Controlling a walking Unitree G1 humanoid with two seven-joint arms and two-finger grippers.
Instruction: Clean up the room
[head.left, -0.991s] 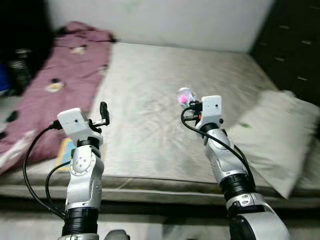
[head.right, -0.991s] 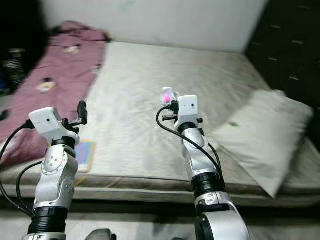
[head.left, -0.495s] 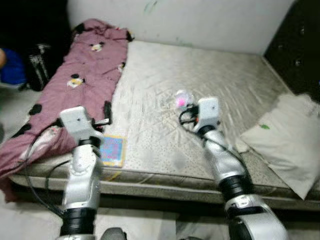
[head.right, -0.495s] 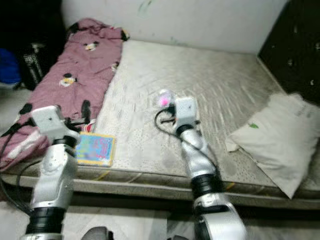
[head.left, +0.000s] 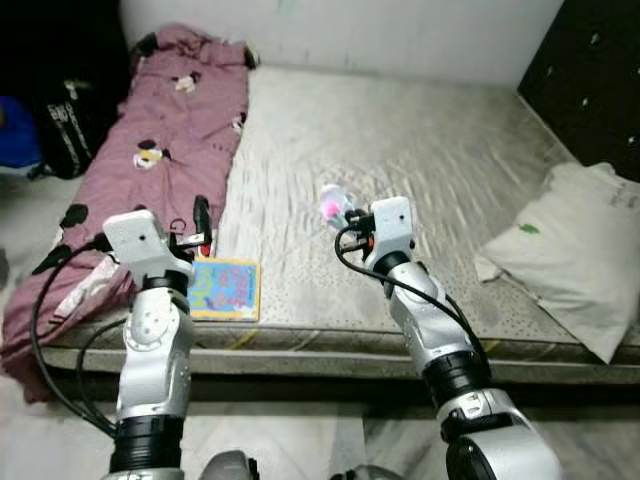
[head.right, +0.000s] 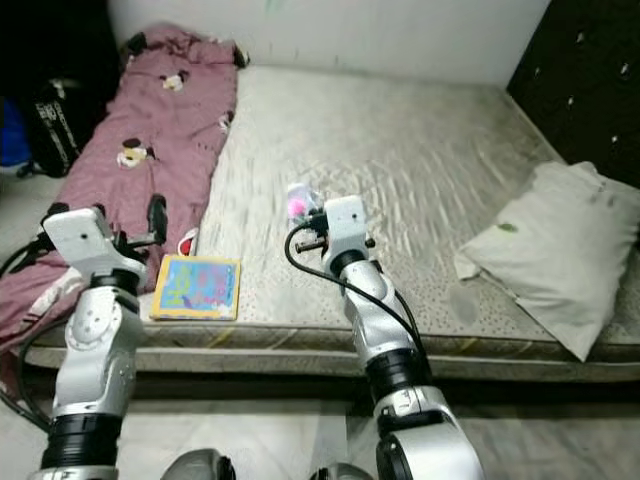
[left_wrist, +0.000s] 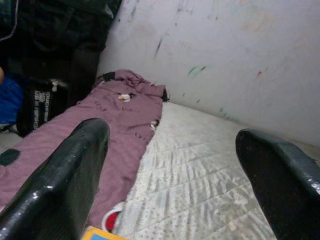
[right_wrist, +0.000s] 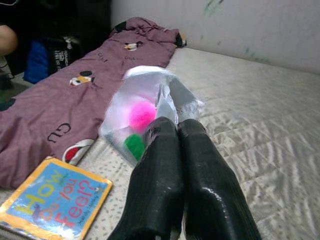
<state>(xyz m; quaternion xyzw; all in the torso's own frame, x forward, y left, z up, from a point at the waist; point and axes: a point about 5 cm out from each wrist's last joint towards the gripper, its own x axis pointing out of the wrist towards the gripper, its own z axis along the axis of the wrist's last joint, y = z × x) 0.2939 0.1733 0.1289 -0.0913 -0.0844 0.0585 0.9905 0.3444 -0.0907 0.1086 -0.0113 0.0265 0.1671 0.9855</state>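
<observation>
The right gripper (right_wrist: 175, 131) is pinching a small clear plastic bag (right_wrist: 145, 107) between its two black fingers, which are pressed tight together on the crinkled film; the bag is being held up in the air above the near half of the mattress (head.left: 400, 170), and inside it a bright pink pompom (right_wrist: 141, 115) is sitting above a green one (right_wrist: 134, 145). The left gripper (left_wrist: 175, 165) is hovering with its fingers spread wide and nothing between them, raised near the mattress's near left corner, beside the blanket. A thin picture book (head.left: 225, 288) is lying flat near that edge of the mattress; its blue and yellow cover is showing the words "How do you feel?" in large coloured letters. Just beside the book, a mauve blanket (head.left: 150, 150) printed with cartoon mouse figures and the letters "GU" is running along the left side of the bed toward the wall. The mattress itself is wearing a pale quilted cover, bare of sheets, and is resting low over a light tiled floor (head.left: 300, 450). A white pillow (head.left: 575, 250) with a small green mark is lying at the near right corner, its tip over the near edge. The white wall (left_wrist: 225, 60) behind the bed is carrying faint scribbles of colour, dark studded panelling (head.left: 590, 80) is standing at the right, and a black bag (head.left: 70, 120) with white lettering too small to read is sitting on the floor at the left next to something blue.
</observation>
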